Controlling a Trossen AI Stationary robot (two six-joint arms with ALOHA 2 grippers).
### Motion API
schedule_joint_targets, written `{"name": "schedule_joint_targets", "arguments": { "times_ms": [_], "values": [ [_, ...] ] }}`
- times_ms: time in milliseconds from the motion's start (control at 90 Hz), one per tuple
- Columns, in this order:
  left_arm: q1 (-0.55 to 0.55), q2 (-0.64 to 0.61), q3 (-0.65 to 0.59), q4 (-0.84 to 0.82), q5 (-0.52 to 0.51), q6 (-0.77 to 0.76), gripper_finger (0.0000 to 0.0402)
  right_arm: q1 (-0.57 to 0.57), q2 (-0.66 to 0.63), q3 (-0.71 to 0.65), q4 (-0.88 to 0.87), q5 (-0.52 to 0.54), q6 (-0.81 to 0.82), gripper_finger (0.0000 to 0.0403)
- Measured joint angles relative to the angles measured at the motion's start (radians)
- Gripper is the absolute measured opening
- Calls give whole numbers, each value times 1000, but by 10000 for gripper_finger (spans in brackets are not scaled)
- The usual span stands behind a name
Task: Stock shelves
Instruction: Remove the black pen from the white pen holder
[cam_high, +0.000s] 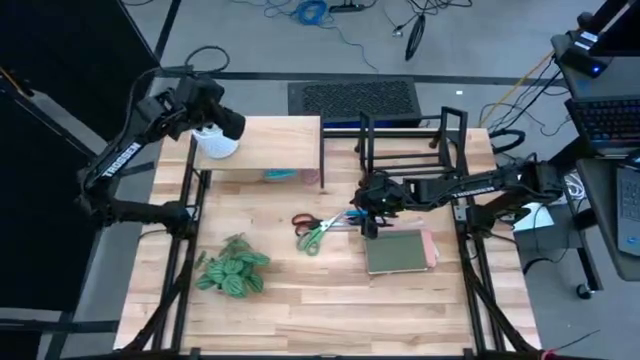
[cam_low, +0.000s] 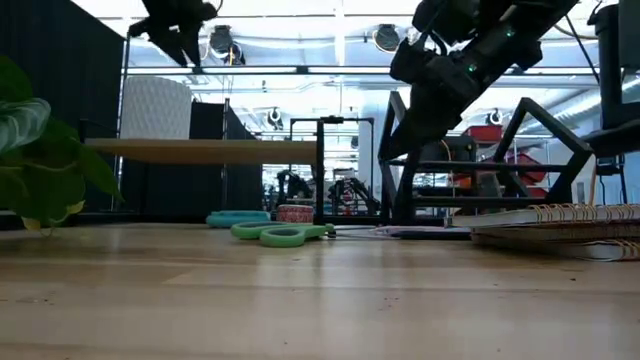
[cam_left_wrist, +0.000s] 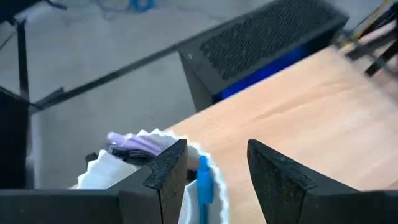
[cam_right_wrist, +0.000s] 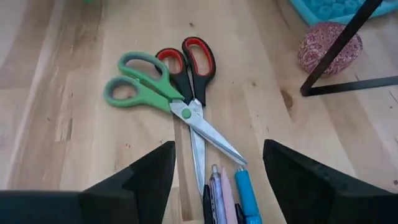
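The pale-wood shelf (cam_high: 280, 140) stands at the far left, and the black wire rack (cam_high: 410, 135) stands to its right. A white fluted cup (cam_left_wrist: 118, 168) with pens in it rests on the shelf top. My left gripper (cam_left_wrist: 214, 177) hovers open just above the cup, clear of it in the low view (cam_low: 175, 30). Green-handled scissors (cam_right_wrist: 143, 84) and red-handled scissors (cam_right_wrist: 186, 62) lie crossed on the table, with a few loose pens (cam_right_wrist: 227, 193) beside their blades. My right gripper (cam_right_wrist: 217, 180) hangs open above those pens, one finger on either side.
A stack of spiral notebooks (cam_high: 400, 250) lies right of the scissors. A potted plant (cam_high: 232, 272) sits near the front left. A teal tray (cam_right_wrist: 329, 9) and a red patterned ball (cam_right_wrist: 329, 46) lie under the shelf, by its black leg.
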Motion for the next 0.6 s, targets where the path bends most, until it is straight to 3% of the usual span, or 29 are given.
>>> {"name": "schedule_joint_targets", "arguments": {
  "times_ms": [144,344,600],
  "values": [
    [62,27,0,-40,33,24,154,6,0,0,-3,-4,28,226],
    [82,27,0,-45,-76,-23,154,20,0,0,-3,-4,34,226],
    [81,37,-12,-79,-130,-117,154,20,0,0,-3,-4,41,226]
  ]
}}
